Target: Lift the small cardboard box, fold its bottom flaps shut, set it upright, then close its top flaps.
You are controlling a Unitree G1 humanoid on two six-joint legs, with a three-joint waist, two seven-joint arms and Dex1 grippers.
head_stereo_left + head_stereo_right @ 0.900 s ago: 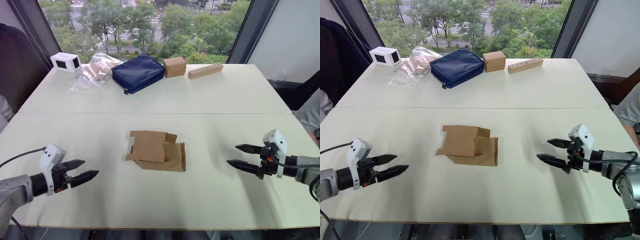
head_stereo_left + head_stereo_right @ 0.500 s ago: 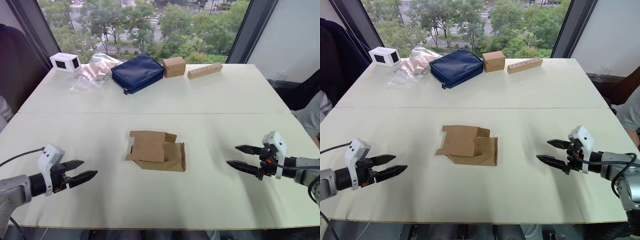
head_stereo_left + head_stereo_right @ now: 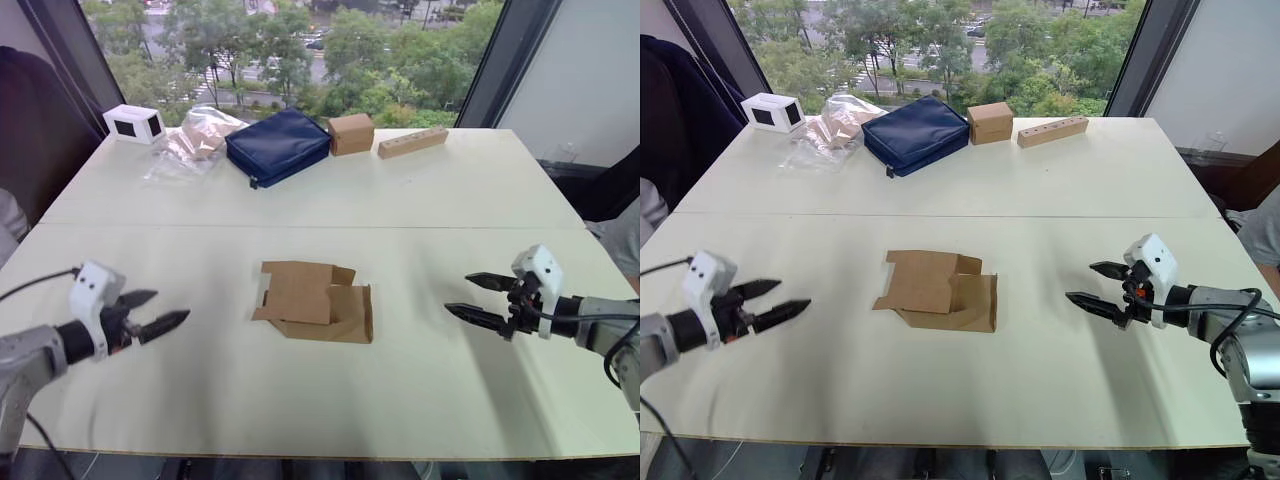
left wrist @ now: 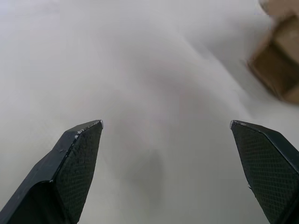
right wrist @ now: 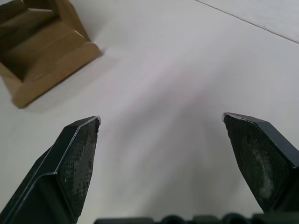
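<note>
Small cardboard box (image 3: 314, 300) lying open on table (image 3: 420, 200), mid-table, between my two arms, untouched. Top flaps (image 3: 292, 277) splayed flat on far-left side, notched edge facing my left. My left gripper (image 3: 160, 318) hovering near front-left edge, fingers spread, nothing held, well apart from box. My right gripper (image 3: 478, 298) over right side of table, fingers parted, empty, pointing toward box. Far edge: blue pouch (image 3: 277, 145), chunkier brown cube box (image 3: 351, 132), wooden block (image 3: 411, 143).
</note>
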